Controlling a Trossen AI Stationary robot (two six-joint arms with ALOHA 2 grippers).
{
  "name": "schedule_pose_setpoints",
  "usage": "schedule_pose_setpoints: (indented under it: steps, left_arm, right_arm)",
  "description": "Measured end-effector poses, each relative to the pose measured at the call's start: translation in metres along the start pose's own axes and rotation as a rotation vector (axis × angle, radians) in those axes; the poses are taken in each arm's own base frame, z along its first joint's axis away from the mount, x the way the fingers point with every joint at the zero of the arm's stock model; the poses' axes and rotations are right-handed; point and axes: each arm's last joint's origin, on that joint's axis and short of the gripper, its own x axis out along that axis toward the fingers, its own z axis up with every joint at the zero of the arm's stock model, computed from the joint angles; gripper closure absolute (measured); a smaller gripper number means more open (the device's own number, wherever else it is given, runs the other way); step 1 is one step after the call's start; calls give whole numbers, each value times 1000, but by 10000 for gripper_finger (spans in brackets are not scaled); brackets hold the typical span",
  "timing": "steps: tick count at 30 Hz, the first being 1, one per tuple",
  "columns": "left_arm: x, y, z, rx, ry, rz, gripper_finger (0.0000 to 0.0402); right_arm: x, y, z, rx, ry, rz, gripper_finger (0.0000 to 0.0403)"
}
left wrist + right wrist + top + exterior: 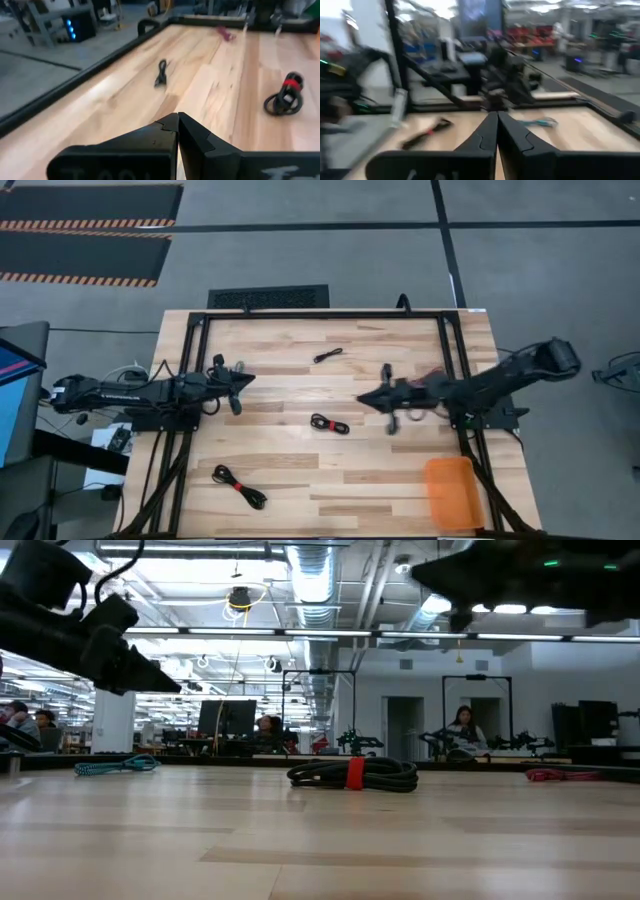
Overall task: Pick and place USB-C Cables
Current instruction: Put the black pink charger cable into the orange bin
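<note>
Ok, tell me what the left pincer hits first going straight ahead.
Nothing near: the line from the left pincer runs over table between the black cable and the black-red cable. Farther on, likely the right pincer, though depth is unclear.

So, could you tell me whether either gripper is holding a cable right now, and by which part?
Nothing is held. The left gripper and the right gripper are both shut with nothing between the fingers, above the table; the black-and-red cable lies untouched between them.

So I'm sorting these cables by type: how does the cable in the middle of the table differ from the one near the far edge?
The middle cable is a thicker coiled bundle with a red band; the far cable is a thin, all-black, elongated bundle. The middle cable lies between the two arms; the far cable lies beyond them. Both are mostly black and rest untouched on the table.
</note>
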Motion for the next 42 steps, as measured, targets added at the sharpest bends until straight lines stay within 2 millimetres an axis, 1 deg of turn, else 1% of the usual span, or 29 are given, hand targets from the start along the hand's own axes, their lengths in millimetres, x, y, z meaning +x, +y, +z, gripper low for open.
schedule_pose_setpoints:
  steps: [1,3,6,9,12,14,16,18,20,24,28,32,37,42]
  left_arm:
    - [1,0,-1,-1,9,8,401]
    - [1,0,-2,3,19,28,401]
    - [2,1,-2,27,14,52,401]
    - [2,1,1,51,-12,52,401]
    - [2,0,3,65,-32,46,401]
    - [2,0,5,70,-44,43,401]
    - [2,0,5,77,-53,42,401]
    - [1,0,8,78,-74,42,401]
    - [1,0,8,81,-83,42,401]
    - [1,0,11,87,-105,44,401]
    - [1,0,13,88,-124,43,401]
    - [1,0,13,92,-126,44,401]
    - [1,0,14,104,-136,45,401]
    - [1,0,14,112,-136,45,401]
  right_arm:
    - [12,-1,-2,-3,18,-44,369]
    - [33,-5,-5,46,40,-139,369]
    - [64,-12,-7,57,73,-183,369]
    - [91,-22,-10,52,144,-196,369]
    - [111,-34,-9,73,202,-244,369]
    - [119,-42,-9,89,232,-273,369]
    - [130,-49,-9,97,231,-267,369]
    - [138,-51,-11,105,240,-222,369]
    - [148,-48,-14,108,238,-188,369]
    - [160,-39,-28,86,271,-164,369]
    - [164,-31,-38,64,300,-148,369]
    - [165,-27,-40,64,303,-140,369]
    - [165,-25,-35,66,269,-132,369]
    - [165,-25,-36,136,269,-141,369]
